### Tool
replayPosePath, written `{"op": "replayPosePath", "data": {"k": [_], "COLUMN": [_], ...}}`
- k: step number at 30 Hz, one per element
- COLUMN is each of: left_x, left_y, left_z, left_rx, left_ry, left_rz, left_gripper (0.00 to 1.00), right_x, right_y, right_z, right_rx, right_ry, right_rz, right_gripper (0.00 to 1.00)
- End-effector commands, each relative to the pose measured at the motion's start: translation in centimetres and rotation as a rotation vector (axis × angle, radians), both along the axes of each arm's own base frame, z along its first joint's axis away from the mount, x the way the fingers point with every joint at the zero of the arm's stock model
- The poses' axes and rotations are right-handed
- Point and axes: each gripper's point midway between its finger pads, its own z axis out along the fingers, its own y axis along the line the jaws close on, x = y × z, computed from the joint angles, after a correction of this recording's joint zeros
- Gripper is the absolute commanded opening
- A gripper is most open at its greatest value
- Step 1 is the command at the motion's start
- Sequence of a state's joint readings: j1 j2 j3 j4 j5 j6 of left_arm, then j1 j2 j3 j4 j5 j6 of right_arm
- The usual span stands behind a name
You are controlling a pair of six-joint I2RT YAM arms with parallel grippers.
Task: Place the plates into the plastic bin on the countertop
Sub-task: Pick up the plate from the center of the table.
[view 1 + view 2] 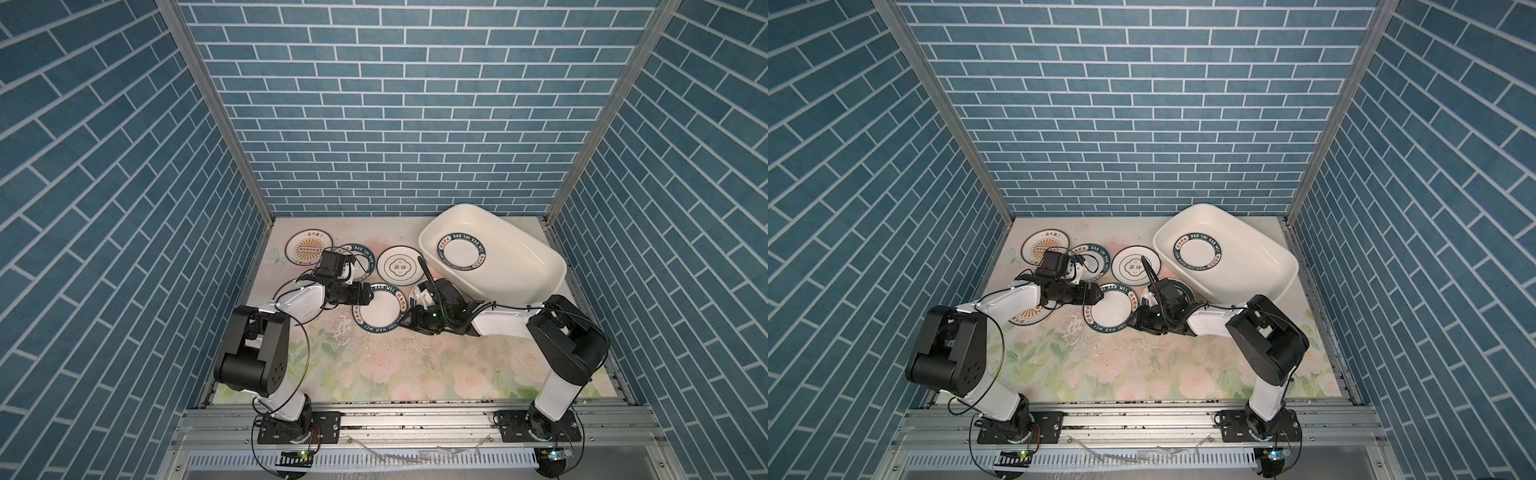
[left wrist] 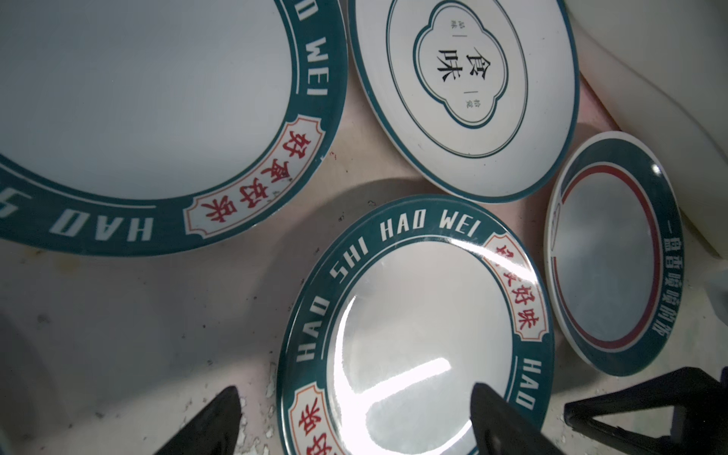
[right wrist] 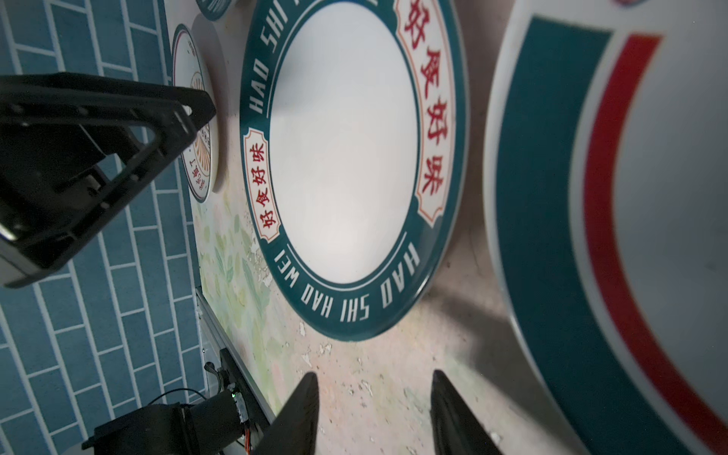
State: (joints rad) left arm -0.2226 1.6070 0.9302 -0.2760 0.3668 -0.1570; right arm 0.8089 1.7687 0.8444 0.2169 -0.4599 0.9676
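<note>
One plate (image 1: 461, 252) lies in the bin (image 1: 528, 266); the rest dot the countertop (image 1: 415, 374); the left gripper (image 2: 354, 386), spread wide and empty, straddles the rim of the middle plate (image 2: 413, 335); the right gripper (image 3: 374, 373), part open, grips nothing.

The cream-white bin (image 1: 519, 245) holds a white plate (image 1: 461, 254) with a dark green lettered rim. Beside the bin, a green quatrefoil plate (image 1: 399, 267); farther from it, an orange sunburst plate (image 1: 308, 248). The surface (image 1: 415, 374) shows pink flowers, green leaves.
</note>
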Motion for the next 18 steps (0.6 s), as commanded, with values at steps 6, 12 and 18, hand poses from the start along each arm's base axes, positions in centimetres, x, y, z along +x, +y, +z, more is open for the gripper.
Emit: {"op": "replayPosePath", "data": {"k": [6, 12, 18], "left_x": [1.1, 0.8, 0.5], "left_y": [-0.2, -0.5, -0.7], "left_z": [-0.6, -1.1, -1.4], "left_rx": [-0.002, -0.014, -0.025], "left_ry": [-0.025, -0.006, 0.003], "left_rz": [-0.013, -0.024, -0.034], "left_gripper": [0.91, 0.89, 0.89], "right_x": [1.3, 1.8, 2.5], "right_y": [0.4, 0.7, 1.4], "right_z": [-2.1, -3.0, -3.2], "right_rx": [0.006, 0.017, 0.047], "right_ry": [0.011, 0.018, 0.013], "right_rz": [-0.086, -0.106, -0.128], "right_gripper": [0.47, 0.47, 0.47]}}
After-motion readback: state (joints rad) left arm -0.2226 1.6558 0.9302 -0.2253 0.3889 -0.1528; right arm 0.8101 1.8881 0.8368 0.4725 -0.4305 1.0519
